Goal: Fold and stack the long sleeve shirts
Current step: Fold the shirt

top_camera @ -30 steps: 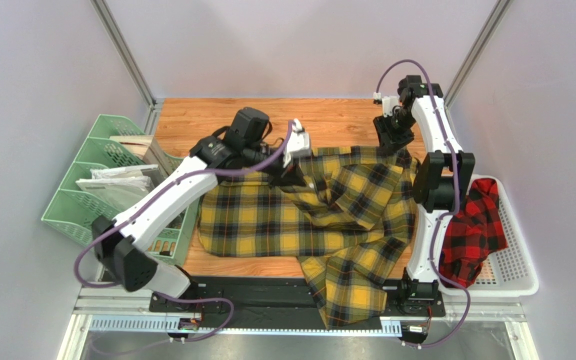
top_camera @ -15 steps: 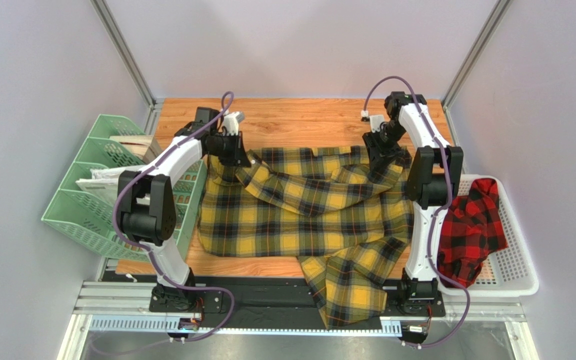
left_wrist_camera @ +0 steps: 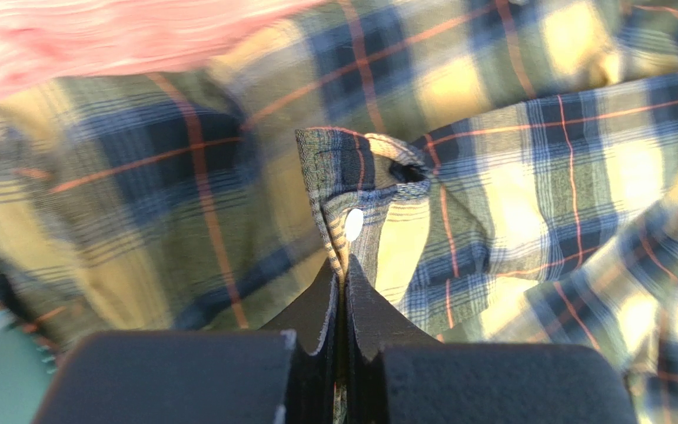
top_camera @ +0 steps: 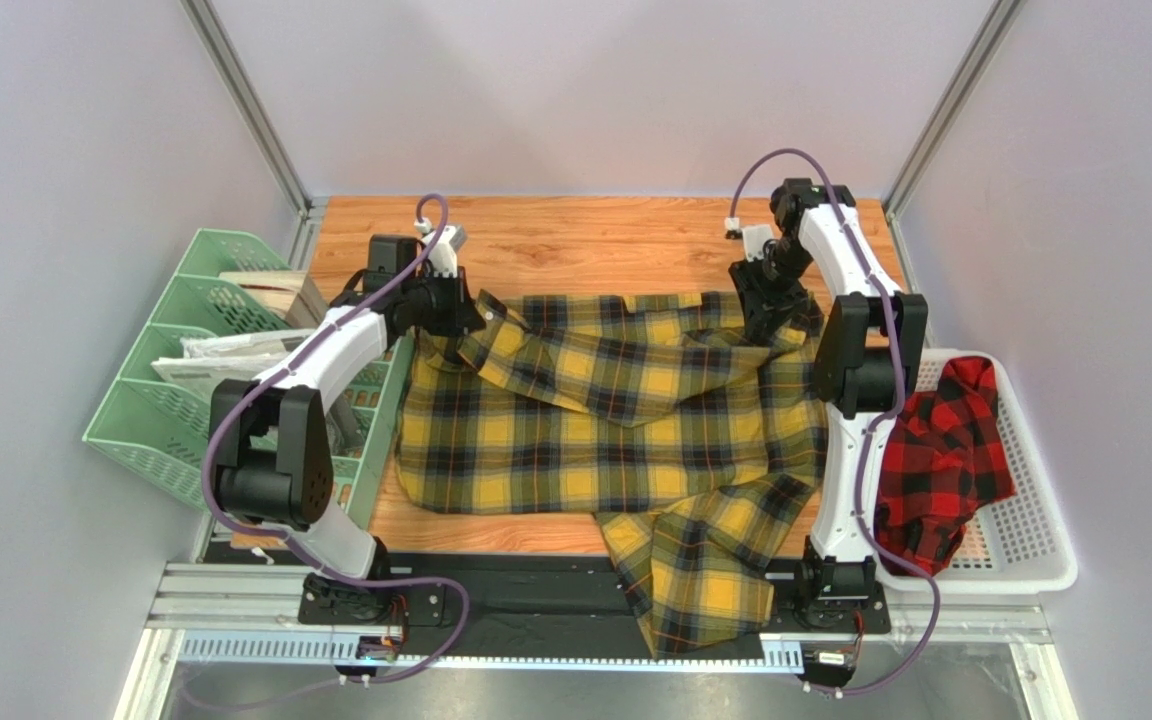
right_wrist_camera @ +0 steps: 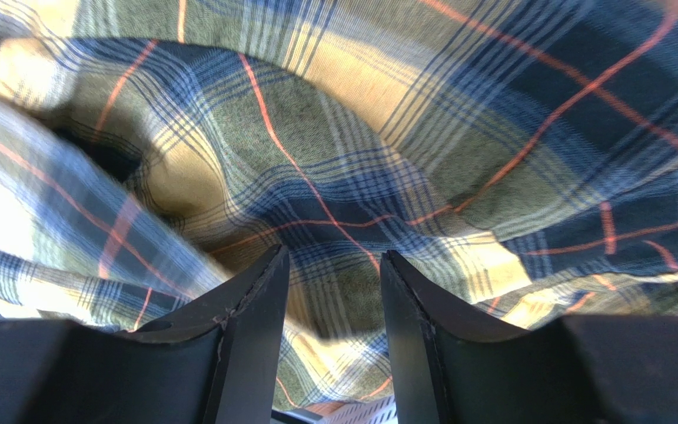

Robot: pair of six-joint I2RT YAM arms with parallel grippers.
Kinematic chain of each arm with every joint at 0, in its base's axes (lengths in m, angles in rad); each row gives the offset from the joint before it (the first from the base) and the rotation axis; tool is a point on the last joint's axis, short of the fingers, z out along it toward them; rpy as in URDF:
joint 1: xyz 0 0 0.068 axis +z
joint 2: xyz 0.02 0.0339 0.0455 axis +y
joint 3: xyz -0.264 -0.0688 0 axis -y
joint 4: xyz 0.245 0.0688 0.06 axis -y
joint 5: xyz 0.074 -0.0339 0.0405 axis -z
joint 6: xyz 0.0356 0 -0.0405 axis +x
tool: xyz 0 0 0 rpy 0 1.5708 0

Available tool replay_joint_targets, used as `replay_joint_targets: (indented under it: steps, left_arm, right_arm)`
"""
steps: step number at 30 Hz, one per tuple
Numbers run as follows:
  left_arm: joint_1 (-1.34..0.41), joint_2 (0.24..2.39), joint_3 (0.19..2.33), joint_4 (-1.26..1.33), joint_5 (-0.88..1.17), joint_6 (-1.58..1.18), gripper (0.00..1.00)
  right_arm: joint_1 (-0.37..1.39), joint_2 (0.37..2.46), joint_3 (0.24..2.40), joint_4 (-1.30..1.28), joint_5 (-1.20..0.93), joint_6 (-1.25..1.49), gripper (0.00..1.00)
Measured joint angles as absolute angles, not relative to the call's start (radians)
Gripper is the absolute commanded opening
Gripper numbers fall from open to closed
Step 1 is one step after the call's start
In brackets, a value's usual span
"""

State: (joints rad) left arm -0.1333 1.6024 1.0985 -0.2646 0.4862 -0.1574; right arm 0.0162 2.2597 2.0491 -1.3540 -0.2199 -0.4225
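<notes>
The yellow-and-black checked shirt (top_camera: 597, 435) lies spread on the wooden table (top_camera: 597, 248), with one part hanging over the near edge (top_camera: 702, 585). My left gripper (top_camera: 452, 309) is at the shirt's far left corner, shut on a sleeve cuff (left_wrist_camera: 351, 190) that has a white button (left_wrist_camera: 352, 223); the sleeve stretches rightward across the shirt. My right gripper (top_camera: 767, 308) hovers at the shirt's far right corner, jaws apart, with crumpled plaid fabric (right_wrist_camera: 316, 159) right in front of its fingertips (right_wrist_camera: 267, 274). The red-and-black checked shirt (top_camera: 958, 450) lies bunched in the white basket.
The white perforated basket (top_camera: 1040, 525) stands off the table's right side. A green slotted rack (top_camera: 162, 405) with papers stands at the left, close to my left arm. Metal frame posts rise at both far corners.
My left gripper has carried the sleeve cuff from the shirt's middle to its far left corner, drawing the sleeve out. My right gripper has dropped slightly onto the far right corner.
</notes>
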Motion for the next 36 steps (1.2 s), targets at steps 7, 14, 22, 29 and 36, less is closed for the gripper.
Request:
replay_joint_targets:
  steps: [7,14,22,29,36]
  left_arm:
    - [-0.128,1.615,1.086,-0.258,0.385,-0.141,0.16]
    - [-0.129,1.668,1.159,-0.390,0.305,-0.069,0.59]
    - [-0.268,1.594,1.247,-0.532,0.266,0.139,0.58]
    - [-0.321,1.775,1.380,-0.679,0.253,0.197,0.55]
    - [-0.293,2.020,1.470,-0.800,0.223,0.209,0.50]
  right_arm:
    - [0.017,2.260,2.113,-1.353,-0.219,-0.416,0.48]
    - [0.017,2.247,2.133,-1.353,-0.242,-0.424,0.49]
    - [0.082,2.074,1.975,-1.354,-0.208,-0.451,0.43]
    - [0.114,2.136,1.913,-1.353,-0.162,-0.440,0.42]
    - [0.105,2.263,1.911,-1.312,-0.105,-0.424,0.40]
